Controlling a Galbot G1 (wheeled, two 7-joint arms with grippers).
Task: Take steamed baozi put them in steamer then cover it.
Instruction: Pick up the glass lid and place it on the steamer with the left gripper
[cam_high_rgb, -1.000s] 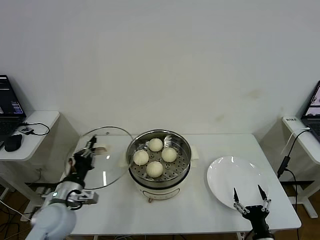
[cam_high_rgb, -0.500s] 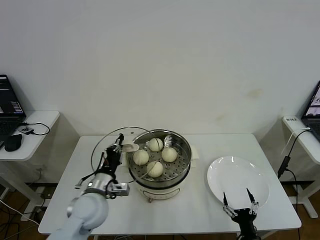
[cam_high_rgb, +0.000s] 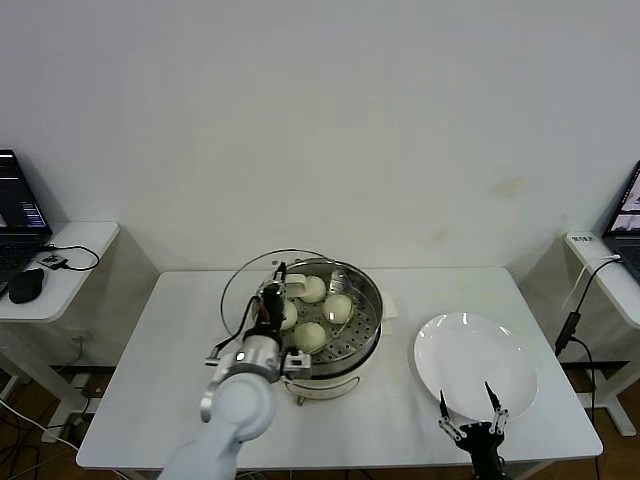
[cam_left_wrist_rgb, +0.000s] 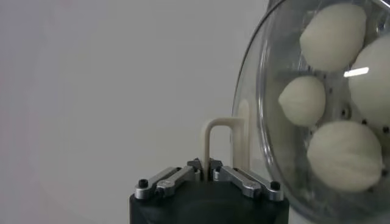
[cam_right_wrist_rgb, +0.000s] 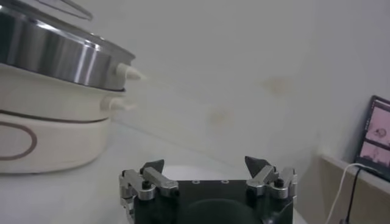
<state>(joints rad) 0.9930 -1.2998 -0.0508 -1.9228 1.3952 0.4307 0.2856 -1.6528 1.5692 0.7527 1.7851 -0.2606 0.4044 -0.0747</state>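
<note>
White tabletop (cam_high_rgb: 180, 330) against a plain white wall forms our work surface. Nearest to us, at the table's front edge on the right, our right gripper (cam_high_rgb: 470, 408) drifts slowly with its black fingers spread apart, holding nothing; the right wrist view (cam_right_wrist_rgb: 207, 170) confirms the gap. Just beyond it lies a flat round white plate (cam_high_rgb: 480, 362), bare.

At centre, our left gripper (cam_high_rgb: 273, 297) is clamped on the cream-white bar handle (cam_left_wrist_rgb: 220, 141) of the round clear glass lid with a metal rim (cam_high_rgb: 262, 290). We hold this lid nearly level, lifted, overlapping the left rim of the round shiny steel steamer pot on its cream-white base (cam_high_rgb: 345, 345). It does not sit flat on the pot.

Four smooth cream-white steamed buns (cam_high_rgb: 310, 337) rest on the perforated tray inside the pot; the left wrist view shows them (cam_left_wrist_rgb: 334, 36) through the glass.

Farther off, side desks flank the table, the left one carrying a laptop (cam_high_rgb: 18, 212) and a black mouse (cam_high_rgb: 25, 286).
</note>
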